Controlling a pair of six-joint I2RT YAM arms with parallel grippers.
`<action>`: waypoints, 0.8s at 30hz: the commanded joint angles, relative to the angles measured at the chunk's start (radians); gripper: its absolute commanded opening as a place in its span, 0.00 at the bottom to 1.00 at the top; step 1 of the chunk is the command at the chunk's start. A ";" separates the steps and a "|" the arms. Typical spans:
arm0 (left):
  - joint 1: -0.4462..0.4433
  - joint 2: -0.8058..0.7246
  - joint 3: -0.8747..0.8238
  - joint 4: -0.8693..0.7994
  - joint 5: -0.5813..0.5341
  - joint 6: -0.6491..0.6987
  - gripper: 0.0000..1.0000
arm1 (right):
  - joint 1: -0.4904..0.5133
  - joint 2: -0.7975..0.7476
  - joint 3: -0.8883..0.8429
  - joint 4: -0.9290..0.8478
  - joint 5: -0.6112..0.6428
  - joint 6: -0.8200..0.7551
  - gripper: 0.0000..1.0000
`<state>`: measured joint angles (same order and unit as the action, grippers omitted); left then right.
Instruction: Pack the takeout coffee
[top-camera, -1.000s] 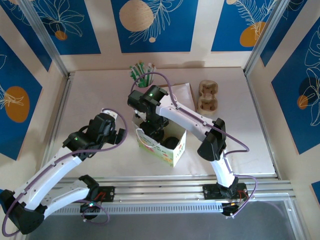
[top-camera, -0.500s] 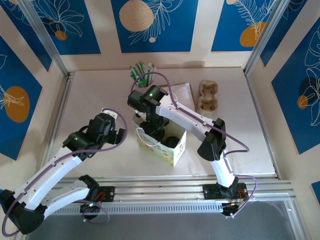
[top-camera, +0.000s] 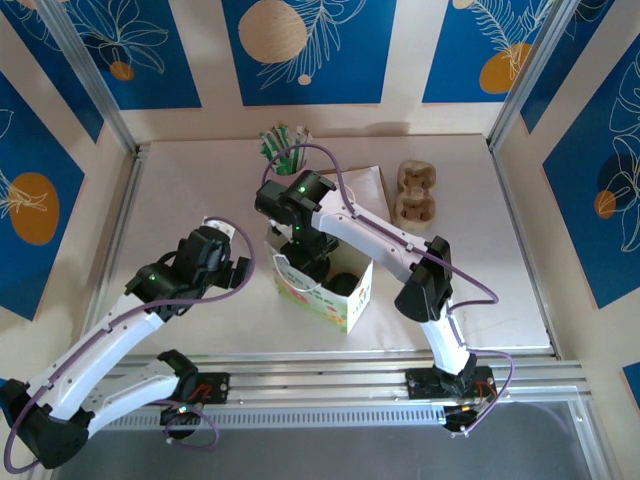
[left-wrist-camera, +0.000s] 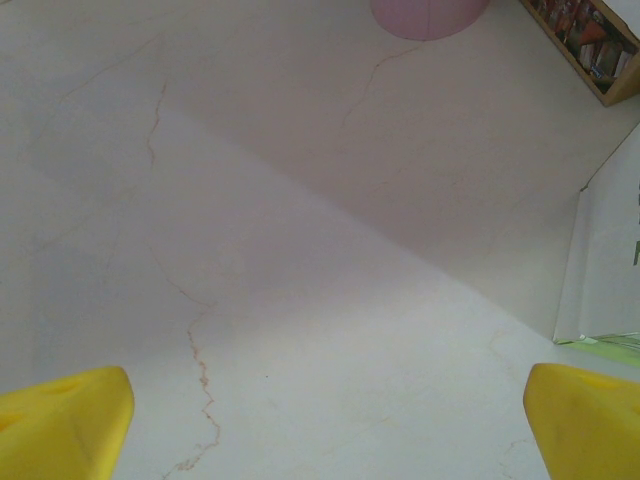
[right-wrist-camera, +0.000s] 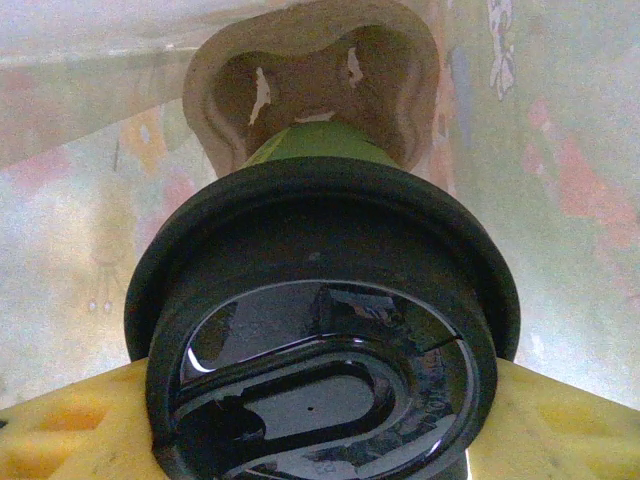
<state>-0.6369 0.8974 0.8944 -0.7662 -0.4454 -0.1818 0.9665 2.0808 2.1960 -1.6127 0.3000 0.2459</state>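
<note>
item: takeout coffee (right-wrist-camera: 320, 190), inside the paper bag (top-camera: 345, 305) at mid-table. its long axis runs straight away from your right wrist camera: black lid (right-wrist-camera: 320, 400) faces the lens, green body points at a pocket of the brown pulp carrier (right-wrist-camera: 220, 90) beyond.
right pincer (right-wrist-camera: 320, 440): yellow fingers part-way apart, clamped on either side of the lid's rim.
left pincer (left-wrist-camera: 325, 430): fingers spread wide, holding nothing, over bare table (left-wrist-camera: 300, 250), pink cup (left-wrist-camera: 430, 12) beyond.
bag print: coloured drawings, too blurred to read.
</note>
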 joint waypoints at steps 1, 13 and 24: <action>0.012 -0.014 -0.011 -0.001 0.007 0.006 1.00 | -0.010 -0.017 -0.010 -0.159 0.013 0.015 0.65; 0.013 -0.013 -0.011 0.000 0.006 0.007 1.00 | -0.024 -0.028 -0.001 -0.159 0.031 0.014 0.65; 0.012 -0.011 -0.011 -0.001 0.004 0.005 1.00 | -0.027 -0.030 0.002 -0.159 0.032 0.013 0.65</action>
<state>-0.6365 0.8974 0.8944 -0.7662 -0.4458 -0.1818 0.9478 2.0800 2.1960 -1.6135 0.3191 0.2459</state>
